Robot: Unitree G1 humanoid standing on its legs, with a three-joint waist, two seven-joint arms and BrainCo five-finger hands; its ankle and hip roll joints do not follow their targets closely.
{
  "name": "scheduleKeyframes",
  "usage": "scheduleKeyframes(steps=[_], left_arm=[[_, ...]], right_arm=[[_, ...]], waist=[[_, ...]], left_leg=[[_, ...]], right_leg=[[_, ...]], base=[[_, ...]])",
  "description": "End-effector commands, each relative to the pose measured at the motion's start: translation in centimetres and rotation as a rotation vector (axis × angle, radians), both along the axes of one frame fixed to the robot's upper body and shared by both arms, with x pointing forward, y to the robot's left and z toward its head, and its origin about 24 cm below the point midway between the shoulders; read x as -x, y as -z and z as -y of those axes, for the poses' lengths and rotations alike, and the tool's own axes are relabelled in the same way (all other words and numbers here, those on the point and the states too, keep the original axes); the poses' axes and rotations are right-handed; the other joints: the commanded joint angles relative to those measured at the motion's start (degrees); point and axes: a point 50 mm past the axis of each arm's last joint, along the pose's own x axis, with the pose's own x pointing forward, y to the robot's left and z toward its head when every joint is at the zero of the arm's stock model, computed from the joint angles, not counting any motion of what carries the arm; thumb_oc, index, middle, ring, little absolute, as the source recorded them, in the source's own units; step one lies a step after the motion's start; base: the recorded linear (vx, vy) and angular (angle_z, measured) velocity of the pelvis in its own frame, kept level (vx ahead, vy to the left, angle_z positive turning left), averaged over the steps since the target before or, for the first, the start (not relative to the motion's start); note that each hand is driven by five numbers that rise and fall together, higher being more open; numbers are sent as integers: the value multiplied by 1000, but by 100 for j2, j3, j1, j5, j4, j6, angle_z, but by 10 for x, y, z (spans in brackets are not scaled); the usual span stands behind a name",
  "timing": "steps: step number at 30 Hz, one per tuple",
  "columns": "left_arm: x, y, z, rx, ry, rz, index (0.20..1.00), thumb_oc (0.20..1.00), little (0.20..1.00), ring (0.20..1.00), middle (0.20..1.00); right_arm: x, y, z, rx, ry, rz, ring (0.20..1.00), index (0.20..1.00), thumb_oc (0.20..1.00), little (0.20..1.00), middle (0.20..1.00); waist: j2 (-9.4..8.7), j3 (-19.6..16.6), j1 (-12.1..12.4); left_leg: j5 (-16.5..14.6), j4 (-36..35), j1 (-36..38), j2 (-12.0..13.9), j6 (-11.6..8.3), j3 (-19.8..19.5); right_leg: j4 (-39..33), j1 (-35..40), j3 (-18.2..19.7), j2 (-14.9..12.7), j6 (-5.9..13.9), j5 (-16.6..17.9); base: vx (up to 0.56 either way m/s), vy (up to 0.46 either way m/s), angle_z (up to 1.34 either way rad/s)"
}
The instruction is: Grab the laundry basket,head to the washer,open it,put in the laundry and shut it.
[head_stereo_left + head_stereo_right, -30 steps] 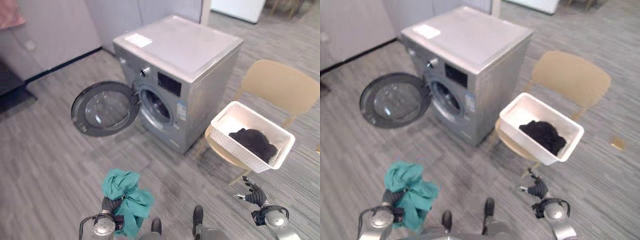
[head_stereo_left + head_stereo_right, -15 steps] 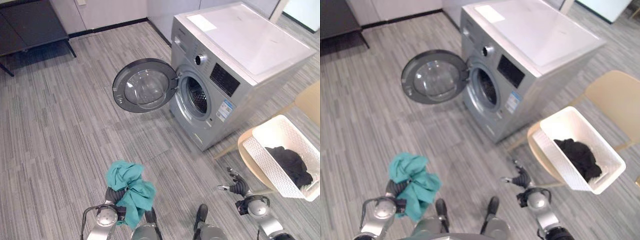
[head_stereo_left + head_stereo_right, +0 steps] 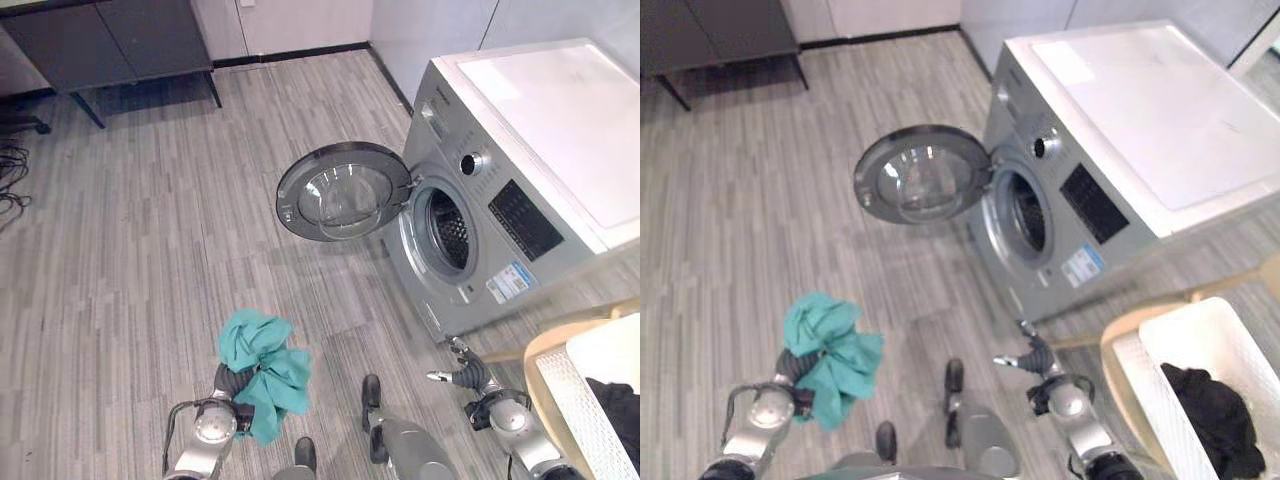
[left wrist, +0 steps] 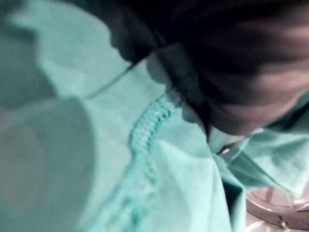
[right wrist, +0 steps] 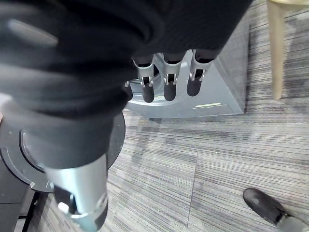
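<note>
My left hand (image 3: 226,381) is low at the left and shut on a bunched teal garment (image 3: 262,367); up close the teal cloth (image 4: 145,169) wraps over the hand. My right hand (image 3: 468,373) hangs open and holds nothing, its fingers (image 5: 166,83) pointing toward the washer's base. The silver washer (image 3: 530,150) stands at the right with its round door (image 3: 345,190) swung wide open to the left, and the drum opening (image 3: 446,228) shows. The white laundry basket (image 3: 1155,390) rests on a beige chair (image 3: 1118,347) at the lower right, with black clothes (image 3: 1212,415) inside.
A dark cabinet on legs (image 3: 100,40) stands at the far left by the wall. Grey plank floor (image 3: 150,230) stretches wide between me and the washer door. The chair with the basket sits close beside my right arm.
The whole picture has shifted as the camera turned: the washer and the basket now sit farther right. My left hand still holds the teal garment, and the right hand stays open.
</note>
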Motion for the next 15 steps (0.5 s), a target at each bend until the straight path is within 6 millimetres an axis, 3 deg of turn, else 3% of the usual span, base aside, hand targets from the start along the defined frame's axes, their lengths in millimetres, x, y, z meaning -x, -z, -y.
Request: scheduleKeyframes(steps=[1,2,3,8,9,11,14,15], left_arm=[[-18,-19,-1,-34,57,107,200,200,200,200,200],[-18,-17,1,-24,56,101,200,200,200,200,200],[-17,-16,2,-20,54,96,200,200,200,200,200],[-18,-13,10,-15,81,84,200,200,200,200,200],[-19,-14,11,-19,95,83,200,200,200,200,200],[-20,-14,13,-32,110,85,200,200,200,200,200],[-20,-14,15,-27,112,86,200,200,200,200,200],[-21,-16,18,-15,116,95,200,200,200,200,200]], right_arm=[[-4,-12,7,27,-21,66,1000,1000,1000,1000,1000],[-4,-12,9,30,-18,65,1000,1000,1000,1000,1000],[-3,-11,10,32,-16,58,1000,1000,1000,1000,1000],[0,-9,16,43,0,41,1000,1000,1000,1000,1000],[0,-8,15,46,-1,39,1000,1000,1000,1000,1000],[1,-8,16,64,-2,37,1000,1000,1000,1000,1000],[1,-6,16,66,0,31,1000,1000,1000,1000,1000],[1,-6,17,74,4,30,1000,1000,1000,1000,1000]], waist=[[-260,-231,-158],[-304,-248,-148],[-316,-260,-143],[-416,-298,-92],[-420,-291,-63],[-334,-253,62],[-323,-252,97],[-291,-244,186]], left_leg=[[-370,1336,-411,-378,-102,414],[-195,1928,-632,-211,-169,544],[-179,1978,-693,-139,-154,594],[-356,1573,-1133,-64,-20,642],[-256,1407,-1300,-63,-31,577],[407,748,-1730,-35,-184,229],[543,573,-1811,-42,-217,79],[724,315,-2022,-34,-265,-250]], right_leg=[[280,294,284,-219,511,-652],[189,516,306,-224,398,-717],[155,612,308,-229,374,-761],[53,898,388,-353,401,-943],[44,956,422,-346,391,-998],[3,1142,590,-236,392,-1144],[5,1193,654,-228,391,-1190],[46,1301,840,-208,402,-1290]], base=[[181,-109,33],[243,-125,14],[176,-79,0],[177,6,-21],[281,86,-19],[260,108,-7],[169,91,-16],[383,260,-47]])
